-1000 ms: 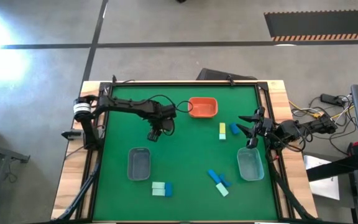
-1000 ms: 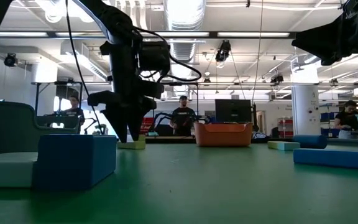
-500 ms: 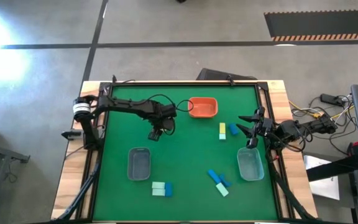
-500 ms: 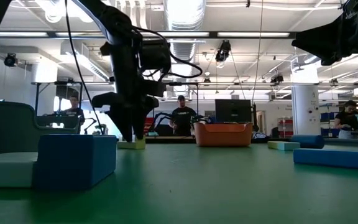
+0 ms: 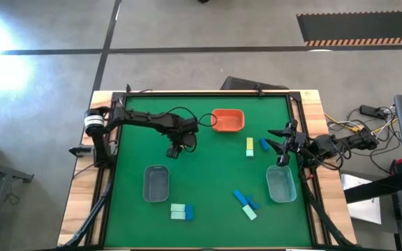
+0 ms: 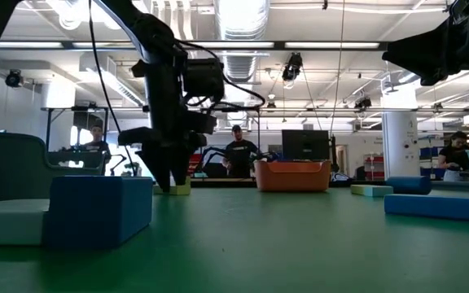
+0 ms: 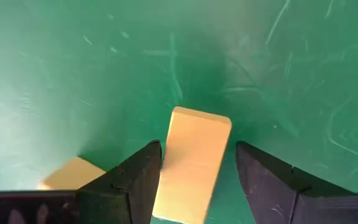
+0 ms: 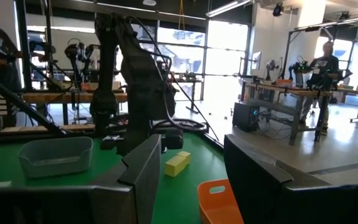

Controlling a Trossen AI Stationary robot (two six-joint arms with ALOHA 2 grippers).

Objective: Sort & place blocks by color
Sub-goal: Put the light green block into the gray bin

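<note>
My left gripper (image 7: pixel 197 150) is open and low over a yellow block (image 7: pixel 191 163) that lies flat on the green mat. One finger stands on each side of the block, and mat shows between it and one finger. A second yellow block (image 7: pixel 72 172) lies beside it. The low view shows this gripper (image 6: pixel 169 181) reaching down to the yellow block (image 6: pixel 179 189). My right gripper (image 5: pixel 281 144) hovers open near the table's right edge. Other blocks lie on the mat: a yellow one (image 5: pixel 249 143), a blue one (image 5: pixel 263 145), a mint and blue pair (image 5: pixel 181 211), and a blue and mint group (image 5: pixel 245 203).
An orange tray (image 5: pixel 227 120) sits at the far middle of the mat. One clear bin (image 5: pixel 155 183) stands on the near left, another (image 5: pixel 281 183) on the near right below my right gripper. Bare mat lies in the middle. People stand in the room beyond.
My left gripper has shifted slightly over the yellow block, rising a little and then coming back down toward the mat, and it is still open. The blocks and my right arm have kept still.
</note>
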